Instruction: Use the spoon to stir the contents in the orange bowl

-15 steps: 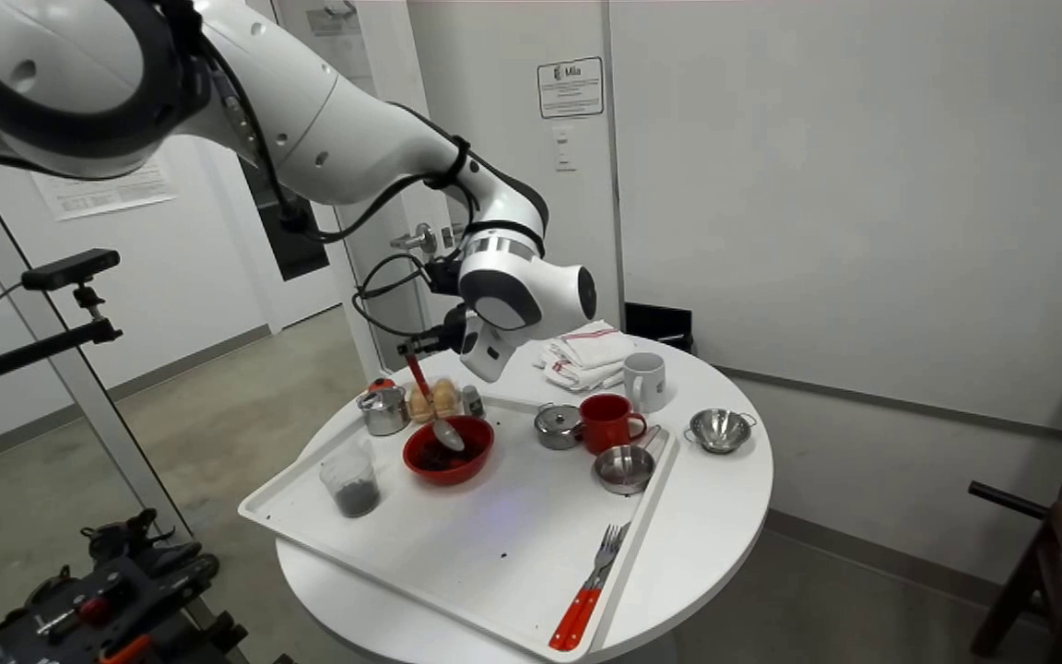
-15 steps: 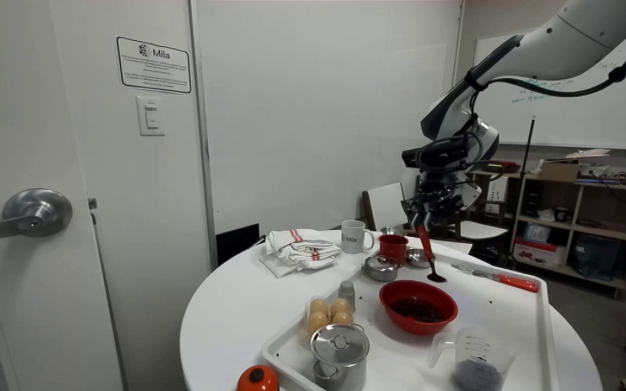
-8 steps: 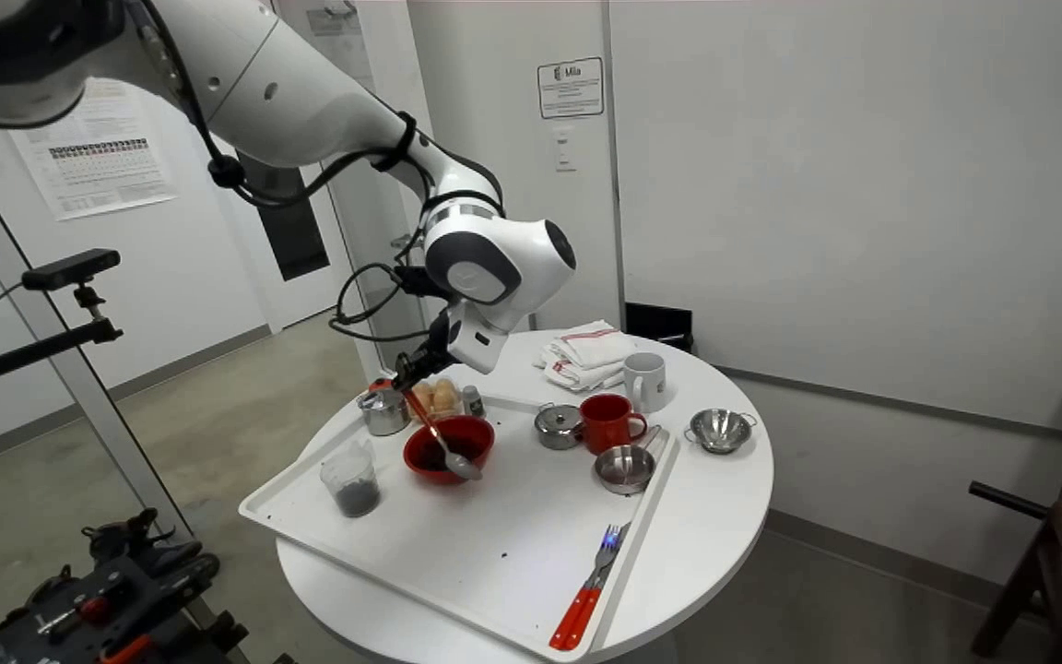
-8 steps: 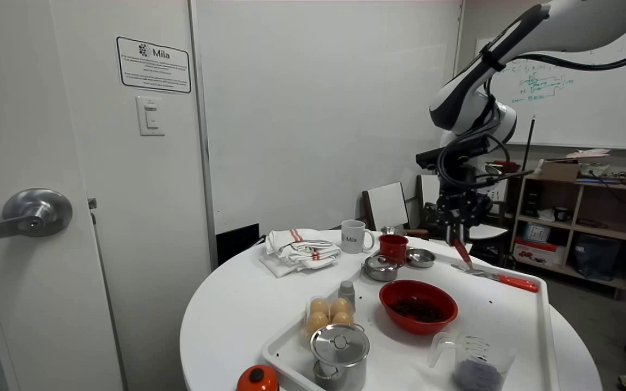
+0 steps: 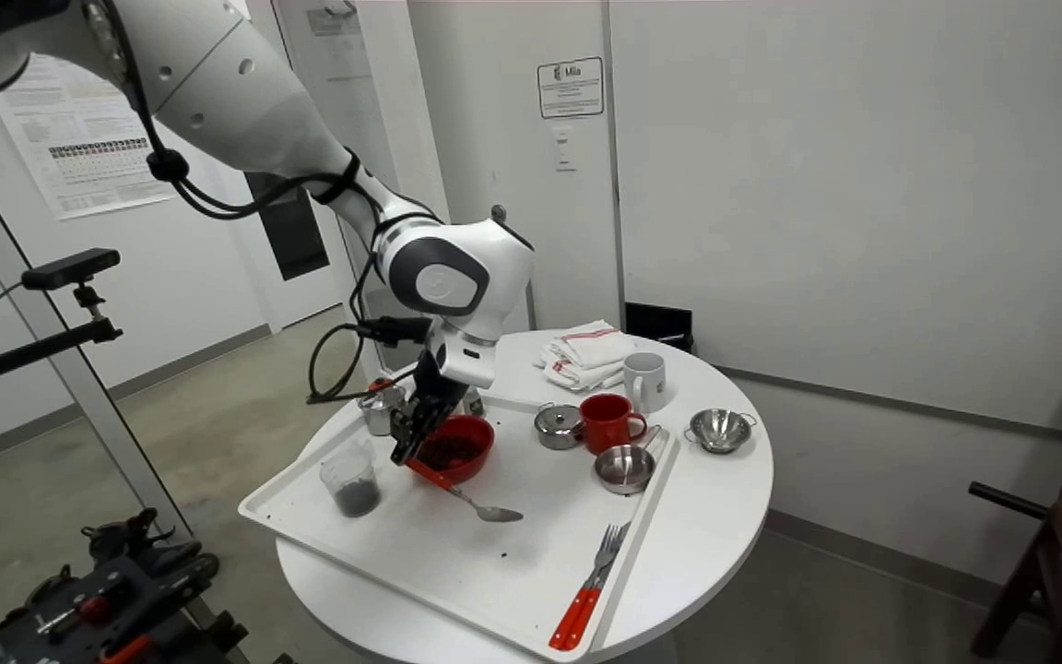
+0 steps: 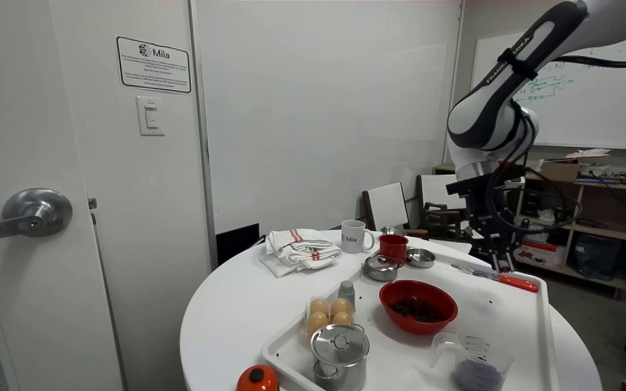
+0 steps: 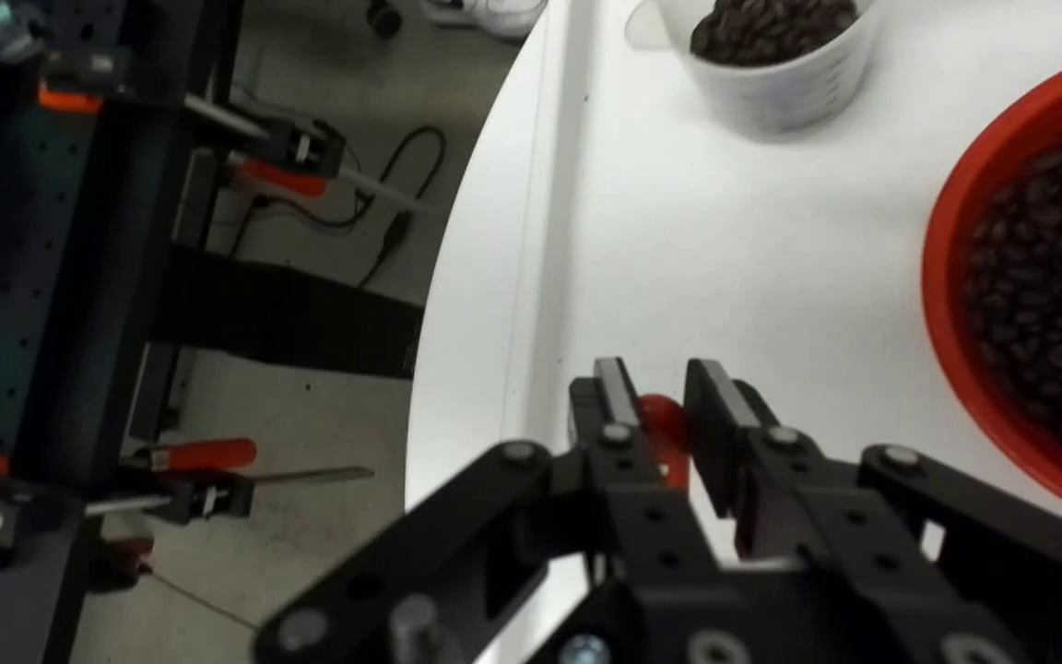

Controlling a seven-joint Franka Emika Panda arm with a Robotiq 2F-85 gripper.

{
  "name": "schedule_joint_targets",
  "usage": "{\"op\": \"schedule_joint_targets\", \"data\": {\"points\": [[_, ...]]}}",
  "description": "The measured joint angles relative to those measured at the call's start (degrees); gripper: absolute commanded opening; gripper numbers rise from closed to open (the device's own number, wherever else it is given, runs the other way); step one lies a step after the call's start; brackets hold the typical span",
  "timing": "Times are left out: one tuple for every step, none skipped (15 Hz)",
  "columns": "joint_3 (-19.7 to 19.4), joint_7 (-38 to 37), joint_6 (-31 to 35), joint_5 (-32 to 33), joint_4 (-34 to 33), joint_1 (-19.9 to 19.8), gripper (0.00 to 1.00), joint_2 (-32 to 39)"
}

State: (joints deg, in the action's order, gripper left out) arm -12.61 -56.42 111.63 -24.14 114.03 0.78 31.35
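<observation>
In the wrist view, can see only part of the spoon (image 7: 665,420) between the jaws, with its head hidden. Get the orange bowl (image 7: 944,277) cut off by the edge to their right — likewise the measuring cup (image 7: 775,97), beyond them.

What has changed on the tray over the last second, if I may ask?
In an exterior view the spoon has swung down, its head going right: seen against the bowl before, the head now shows clear of the bowl's outline. The jaws moved down with it, still gripping its handle; nothing was let go or newly taken. The bowl, measuring cup and red mug stayed put.
</observation>
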Motion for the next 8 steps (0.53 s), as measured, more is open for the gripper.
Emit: {"op": "schedule_joint_targets", "data": {"points": [[0.15,0.5,2.05,2.65,1.4,0.08,0.05,-0.39],[0.27,1.03,4.44,5.19,2.85,0.2,0.05,-0.81],[0.39,1.48,7.17,7.42,4.26,0.3,0.05,-1.22],[0.51,1.8,9.99,9.28,5.6,0.4,0.05,-1.55],[0.67,1.93,12.95,10.46,6.88,0.45,0.05,-1.77],[0.91,1.94,16.37,10.71,8.1,0.45,0.05,-1.85],[1.28,1.82,19.83,10.27,9.23,0.4,0.05,-1.85],[1.87,1.65,22.99,9.23,10.23,0.24,0.05,-1.85]]}}
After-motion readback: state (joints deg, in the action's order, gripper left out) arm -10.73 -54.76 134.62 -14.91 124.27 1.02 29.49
